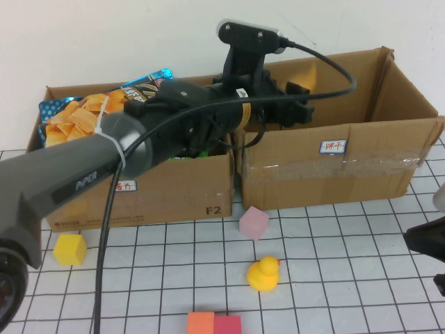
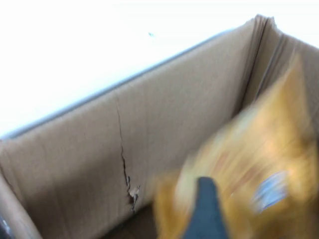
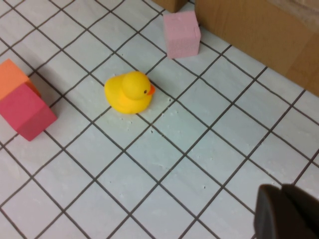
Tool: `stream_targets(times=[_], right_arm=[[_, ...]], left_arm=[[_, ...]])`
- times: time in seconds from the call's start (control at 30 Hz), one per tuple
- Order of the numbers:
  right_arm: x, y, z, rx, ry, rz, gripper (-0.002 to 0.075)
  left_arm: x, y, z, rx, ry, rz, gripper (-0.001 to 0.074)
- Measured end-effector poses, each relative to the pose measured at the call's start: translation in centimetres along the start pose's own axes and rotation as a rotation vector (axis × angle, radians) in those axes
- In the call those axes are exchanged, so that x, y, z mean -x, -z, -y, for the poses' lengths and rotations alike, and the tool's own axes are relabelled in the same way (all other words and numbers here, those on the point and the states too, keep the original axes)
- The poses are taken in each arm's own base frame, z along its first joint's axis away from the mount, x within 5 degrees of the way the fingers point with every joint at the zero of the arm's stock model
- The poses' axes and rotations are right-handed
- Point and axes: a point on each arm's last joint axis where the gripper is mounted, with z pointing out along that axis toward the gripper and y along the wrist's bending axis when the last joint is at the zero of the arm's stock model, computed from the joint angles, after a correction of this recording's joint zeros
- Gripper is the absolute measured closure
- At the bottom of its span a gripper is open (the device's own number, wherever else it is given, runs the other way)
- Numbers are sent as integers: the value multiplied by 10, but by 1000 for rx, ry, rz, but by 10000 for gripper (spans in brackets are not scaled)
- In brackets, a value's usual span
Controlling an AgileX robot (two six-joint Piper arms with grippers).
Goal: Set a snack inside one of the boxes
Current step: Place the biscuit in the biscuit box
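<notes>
My left gripper [image 1: 300, 102] reaches over the open right cardboard box [image 1: 361, 170], and its jaws stand apart. An orange-yellow snack bag [image 2: 259, 164] shows blurred inside that box, just past one dark fingertip [image 2: 204, 209] and against the box's inner wall. From above only a yellow corner of the snack bag [image 1: 306, 72] peeks out beyond the gripper. My right gripper [image 3: 286, 211] is shut and empty, well above the gridded table at the right edge [image 1: 427, 240].
The left cardboard box [image 1: 174, 188] holds several chip bags [image 1: 76, 118]. On the table in front lie a pink cube [image 1: 254, 223], a yellow rubber duck [image 1: 263, 273], a yellow cube [image 1: 70, 249] and an orange and red block pair [image 1: 213, 323].
</notes>
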Motion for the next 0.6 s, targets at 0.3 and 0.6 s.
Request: stream_targets(times=[0.3, 0.6], right_arm=[[0, 0, 0, 0, 3, 0, 727], [0, 0, -1, 11, 3, -5, 727]], left_arm=[[27, 21, 5, -4, -8, 69, 330], [109, 110, 26, -9, -145, 306, 717]])
